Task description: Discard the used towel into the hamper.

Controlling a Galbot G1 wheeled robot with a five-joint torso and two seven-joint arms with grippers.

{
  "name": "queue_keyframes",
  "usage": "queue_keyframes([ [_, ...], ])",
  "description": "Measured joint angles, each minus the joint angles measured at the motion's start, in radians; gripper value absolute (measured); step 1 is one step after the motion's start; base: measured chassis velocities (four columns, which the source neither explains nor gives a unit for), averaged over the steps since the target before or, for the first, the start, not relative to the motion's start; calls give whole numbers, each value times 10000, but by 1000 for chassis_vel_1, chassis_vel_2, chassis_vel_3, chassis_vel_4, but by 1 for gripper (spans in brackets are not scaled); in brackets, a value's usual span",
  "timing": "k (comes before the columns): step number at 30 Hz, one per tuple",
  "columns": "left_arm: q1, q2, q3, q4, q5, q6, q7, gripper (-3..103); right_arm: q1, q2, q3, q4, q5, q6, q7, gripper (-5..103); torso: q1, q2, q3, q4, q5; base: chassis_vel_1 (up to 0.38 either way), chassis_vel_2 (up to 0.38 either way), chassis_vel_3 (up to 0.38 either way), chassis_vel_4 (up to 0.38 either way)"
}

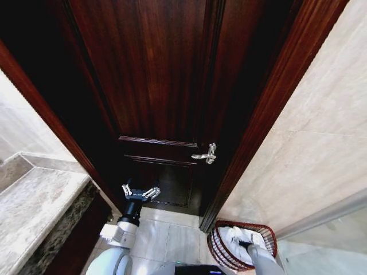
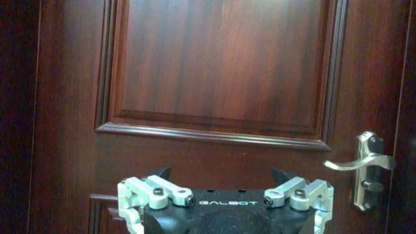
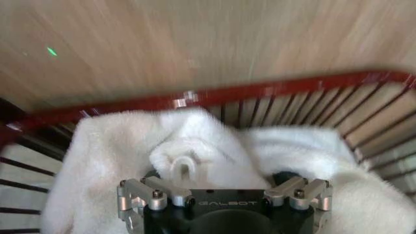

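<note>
The hamper [image 1: 270,234] is a round dark red wire basket on the floor by the tiled wall, at the lower right of the head view. The white used towel [image 1: 231,235] lies bunched inside it. My right gripper [image 1: 244,244] reaches down into the basket. In the right wrist view the right gripper [image 3: 221,176] is open, its fingers spread to either side of a raised fold of the towel [image 3: 195,141], with the hamper rim [image 3: 260,91] just beyond. My left gripper [image 1: 140,192] is held up open and empty in front of the door, as the left wrist view also shows [image 2: 221,174].
A dark wooden door [image 1: 160,86] with a silver lever handle [image 1: 206,154] [image 2: 364,163] stands straight ahead. A marble counter [image 1: 34,200] runs along the left. A beige tiled wall [image 1: 309,143] rises on the right. Pale floor tiles [image 1: 166,235] lie between.
</note>
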State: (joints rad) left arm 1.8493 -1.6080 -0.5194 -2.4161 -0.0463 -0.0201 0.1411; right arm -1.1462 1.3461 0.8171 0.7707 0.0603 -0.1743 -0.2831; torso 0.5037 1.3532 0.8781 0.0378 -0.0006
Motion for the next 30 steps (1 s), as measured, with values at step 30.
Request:
queue_keyframes([
  [30, 0, 0, 0, 0, 0, 0, 0, 100, -476, 1160, -25, 1809, -130, -338, 99, 100, 0, -1, 1, 0, 4, 0, 0, 0, 0],
])
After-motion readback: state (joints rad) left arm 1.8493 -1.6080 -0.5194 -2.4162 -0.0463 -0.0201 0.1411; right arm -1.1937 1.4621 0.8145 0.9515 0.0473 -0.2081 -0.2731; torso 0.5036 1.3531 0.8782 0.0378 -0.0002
